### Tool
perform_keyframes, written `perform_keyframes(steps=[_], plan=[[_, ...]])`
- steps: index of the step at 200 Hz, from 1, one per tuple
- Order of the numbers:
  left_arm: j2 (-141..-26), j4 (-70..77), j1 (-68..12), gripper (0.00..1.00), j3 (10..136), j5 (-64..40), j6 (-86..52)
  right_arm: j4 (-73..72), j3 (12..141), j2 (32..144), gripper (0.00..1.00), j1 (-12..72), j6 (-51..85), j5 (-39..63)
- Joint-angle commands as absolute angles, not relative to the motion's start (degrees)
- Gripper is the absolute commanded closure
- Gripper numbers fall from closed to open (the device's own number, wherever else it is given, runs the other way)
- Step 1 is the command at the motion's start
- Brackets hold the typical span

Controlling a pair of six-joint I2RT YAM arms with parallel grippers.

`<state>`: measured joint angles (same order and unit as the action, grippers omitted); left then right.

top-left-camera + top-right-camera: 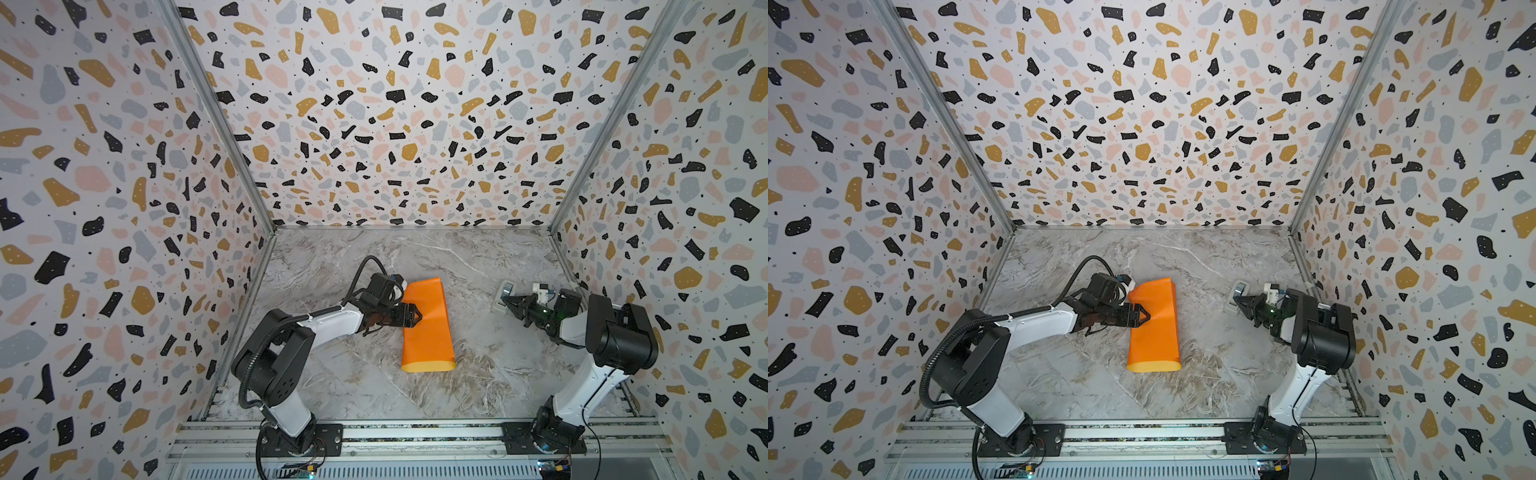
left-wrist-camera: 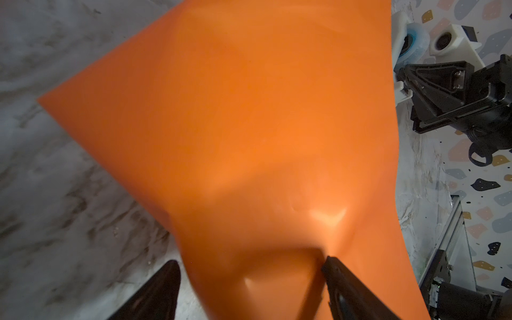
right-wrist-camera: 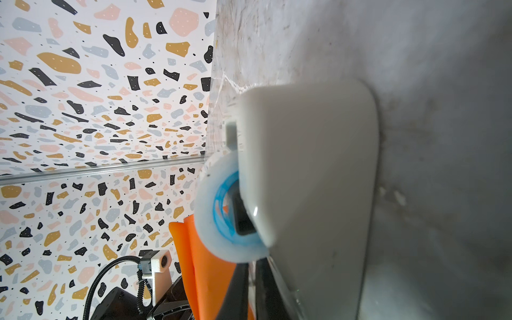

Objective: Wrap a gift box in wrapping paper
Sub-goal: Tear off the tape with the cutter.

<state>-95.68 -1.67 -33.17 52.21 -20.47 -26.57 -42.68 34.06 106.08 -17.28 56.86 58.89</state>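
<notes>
Seemingly hidden under folded orange wrapping paper (image 1: 426, 324), no box shows. Its long axis runs front to back. Left claw (image 1: 415, 316) spread; right claw (image 1: 508, 302) closed.

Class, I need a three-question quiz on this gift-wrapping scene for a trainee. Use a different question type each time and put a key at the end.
1. True or false: the box lies bare beside the paper.
2. Which face of the paper is turned up? A) orange B) blue C) green
3. Fill in: the right gripper is shut, with its tip at the white ____.

Key
1. False. No box is in view, only the folded paper.
2. A. A strip of yellow shows only at the near end.
3. Tape dispenser
</notes>
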Motion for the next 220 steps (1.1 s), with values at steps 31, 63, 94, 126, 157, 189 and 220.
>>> perform_keyframes(steps=[31,63,94,126,157,189,220], plan=[[-96.8,-9.5,-33.0,0.19,50.9,-15.9,-25.0,-49.7,32.6,103.6,0.98,-15.9,61.4,63.6],[-96.9,-9.4,-33.0,0.19,50.8,-15.7,-25.0,-50.9,31.5,102.1,1.0,-16.0,62.3,63.7],[-96.8,-9.5,-33.0,0.19,50.9,-15.7,-25.0,-53.1,30.8,101.0,1.0,-16.1,63.6,63.9],[-96.7,-9.5,-33.0,0.19,50.9,-15.7,-24.9,-54.2,30.2,99.3,1.0,-16.1,64.6,64.1],[-96.6,-9.6,-33.0,0.19,50.9,-15.7,-24.9,-54.2,29.4,98.5,1.0,-16.0,64.8,64.2],[-96.6,-9.6,-33.0,0.19,50.8,-15.6,-24.9,-53.4,28.5,97.4,1.0,-15.7,64.6,64.2],[-96.7,-9.5,-33.0,0.19,50.8,-15.6,-24.9,-49.9,27.3,95.7,1.0,-15.3,62.3,63.9]])
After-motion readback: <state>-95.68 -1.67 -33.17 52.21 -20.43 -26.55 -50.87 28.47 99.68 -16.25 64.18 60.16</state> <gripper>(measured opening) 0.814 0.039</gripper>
